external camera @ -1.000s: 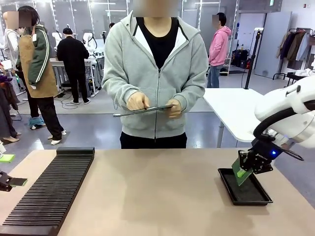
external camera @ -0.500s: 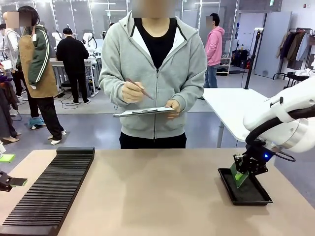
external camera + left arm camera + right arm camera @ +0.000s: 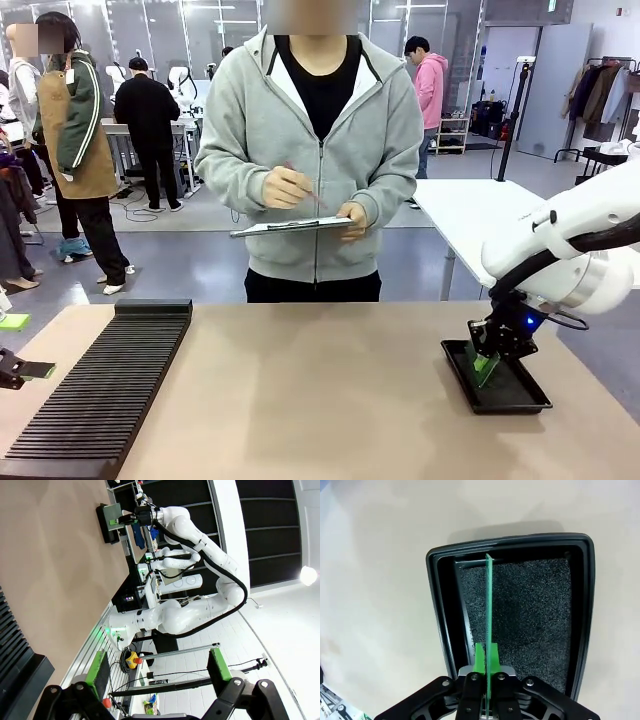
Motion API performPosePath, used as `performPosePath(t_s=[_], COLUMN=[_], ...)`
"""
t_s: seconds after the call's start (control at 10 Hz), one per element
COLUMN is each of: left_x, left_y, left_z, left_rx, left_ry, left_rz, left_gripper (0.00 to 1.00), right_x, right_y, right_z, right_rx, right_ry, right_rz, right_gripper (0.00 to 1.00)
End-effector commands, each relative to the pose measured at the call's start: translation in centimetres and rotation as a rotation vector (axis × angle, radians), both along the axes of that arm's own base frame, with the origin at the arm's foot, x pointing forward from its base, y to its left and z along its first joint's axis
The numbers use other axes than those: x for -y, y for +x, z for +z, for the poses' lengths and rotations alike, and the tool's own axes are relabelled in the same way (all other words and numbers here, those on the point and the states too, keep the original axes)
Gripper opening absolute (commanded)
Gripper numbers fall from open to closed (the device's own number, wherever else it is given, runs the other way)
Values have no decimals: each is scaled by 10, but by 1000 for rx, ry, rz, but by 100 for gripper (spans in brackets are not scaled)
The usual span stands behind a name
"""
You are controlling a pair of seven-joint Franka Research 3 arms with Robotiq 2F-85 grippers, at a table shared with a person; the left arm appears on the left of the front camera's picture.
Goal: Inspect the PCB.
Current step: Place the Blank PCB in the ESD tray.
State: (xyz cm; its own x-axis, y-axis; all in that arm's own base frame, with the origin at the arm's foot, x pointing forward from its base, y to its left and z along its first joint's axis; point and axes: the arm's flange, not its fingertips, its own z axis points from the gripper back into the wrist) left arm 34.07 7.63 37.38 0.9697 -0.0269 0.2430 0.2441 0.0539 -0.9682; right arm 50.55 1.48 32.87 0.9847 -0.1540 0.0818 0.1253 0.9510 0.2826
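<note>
My right gripper [image 3: 487, 357] is shut on the PCB [image 3: 483, 366], a thin green board held tilted with its lower edge down inside the black tray [image 3: 520, 402] at the table's right. In the right wrist view the PCB [image 3: 488, 610] shows edge-on between the green pads, above the tray's dark foam and close to its left wall [image 3: 438, 610]. My left gripper [image 3: 22, 370] hangs at the far left edge of the table; its fingers [image 3: 98, 667] stand wide apart with nothing between them. Far off in the left wrist view, the tray [image 3: 106, 524] and PCB [image 3: 116, 520] appear small.
A long black slotted rack [image 3: 100, 390] lies along the table's left side. Across the table a person in a grey hoodie holds a clipboard [image 3: 290, 227] and writes on it with a pen. A white table [image 3: 470, 220] stands behind at right.
My right gripper has moved down and slightly left, lowering the PCB into the tray. The person raised a pen and brought it onto the clipboard. The left arm has not moved.
</note>
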Motion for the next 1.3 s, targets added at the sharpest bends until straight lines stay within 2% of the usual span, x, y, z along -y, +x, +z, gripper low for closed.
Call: performPosePath(t_s=[0.0,0.1,0.2,0.3,0.4,0.5,0.6,0.7,0.8,1.2], left_x=[1,1,1,1,1,1,1,1,1,1], left_y=[1,1,1,1,1,1,1,1,1,1], left_z=[0,0,0,0,0,0,0,0,0,0], left_rx=[-3,-3,-3,-3,-3,-3,-3,-3,-3,-3], left_ry=[-1,-1,-1,-1,-1,-1,-1,-1,-1,-1], left_rz=[2,2,2,2,2,2,2,2,2,2], left_gripper=[100,100,100,100,100,100,100,100,100,100], right_x=[-9,-10,-11,-14,-15,-16,-16,-21,-27,-33], right_y=[5,2,-4,-10,-13,-14,-16,-22,-30,-39], right_z=[2,4,6,6,8,11,16,20,22,40], right_rx=[-1,2,7,9,10,17,45,72,122,155], right_ry=[-31,-28,-28,-43,-44,-43,-67,-118,-195,-259], right_rz=[-25,-20,-12,-2,3,-2,-24,-29,-49,-76], right_gripper=[3,19,27,43,51,67,75,91,99,100])
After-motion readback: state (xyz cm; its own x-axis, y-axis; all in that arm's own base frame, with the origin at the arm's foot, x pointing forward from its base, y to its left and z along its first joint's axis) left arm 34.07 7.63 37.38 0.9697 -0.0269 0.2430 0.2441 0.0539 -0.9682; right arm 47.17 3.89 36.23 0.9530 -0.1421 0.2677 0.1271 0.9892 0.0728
